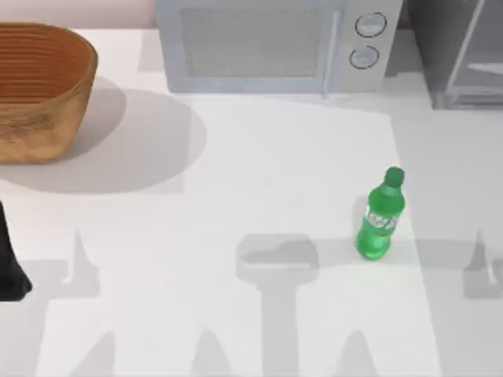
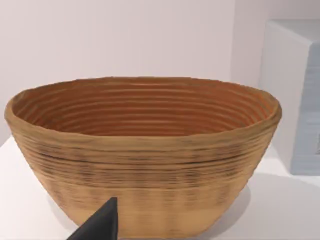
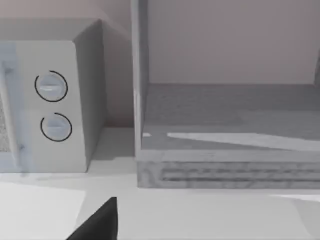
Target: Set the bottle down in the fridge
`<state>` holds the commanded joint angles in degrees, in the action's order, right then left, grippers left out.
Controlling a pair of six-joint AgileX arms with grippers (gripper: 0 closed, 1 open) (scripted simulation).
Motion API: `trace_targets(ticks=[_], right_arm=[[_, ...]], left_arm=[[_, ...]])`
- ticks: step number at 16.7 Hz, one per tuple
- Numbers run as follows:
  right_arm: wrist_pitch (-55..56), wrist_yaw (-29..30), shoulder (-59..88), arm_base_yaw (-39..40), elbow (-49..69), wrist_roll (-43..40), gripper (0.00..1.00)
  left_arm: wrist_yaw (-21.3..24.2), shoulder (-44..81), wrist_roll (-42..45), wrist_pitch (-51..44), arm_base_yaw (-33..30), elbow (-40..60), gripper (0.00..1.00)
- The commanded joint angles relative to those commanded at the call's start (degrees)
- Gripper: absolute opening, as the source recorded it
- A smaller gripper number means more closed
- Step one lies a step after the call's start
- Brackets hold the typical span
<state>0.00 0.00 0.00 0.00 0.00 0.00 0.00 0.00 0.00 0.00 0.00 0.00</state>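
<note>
Bottle (image 1: 381,215) is seen standing on the white worktop (image 1: 259,173), right of the worktop's middle and toward its near edge, untouched by either arm. Its green cap (image 1: 394,177) is on, and a white-and-green label band is wrapped round its body. A soft shadow is cast beside it on the worktop.

At the far right corner of the worktop the fridge (image 1: 464,55) is placed; in the right wrist view (image 3: 230,125) its interior is exposed, with a grey floor, a pale upright frame edge at its side and a slotted base strip below. Just beside the fridge, along the far edge, a light grey microwave (image 1: 275,43) is set, its two round dials (image 1: 368,39) stacked one above the other on the side nearest the fridge. A woven basket (image 1: 39,86) is placed at the far left corner, well apart from the bottle; in the left wrist view (image 2: 145,150) its ribbed inside is seen.

A dark part of the left arm (image 1: 12,263) is seen at the left edge of the worktop, near the near corner. A single dark fingertip is seen in the left wrist view (image 2: 100,225), pointed toward the basket, and another in the right wrist view (image 3: 100,222), pointed toward the fridge and microwave. Whether either pair of jaws is spread or pressed together cannot be told.
</note>
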Motion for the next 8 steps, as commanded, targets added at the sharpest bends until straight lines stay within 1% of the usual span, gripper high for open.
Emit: trace_targets(ticks=[4,8], right_arm=[[1.74,-0.63,1.77,0.16,0.25,-0.03,1.0],[12.05,-4.21,12.65,1.24,1.28,-0.25,1.0]], left_arm=[[0.0,0.0,0.0,0.0,0.0,0.0,1.0],[0.0,0.0,0.0,0.0,0.0,0.0,1.0]])
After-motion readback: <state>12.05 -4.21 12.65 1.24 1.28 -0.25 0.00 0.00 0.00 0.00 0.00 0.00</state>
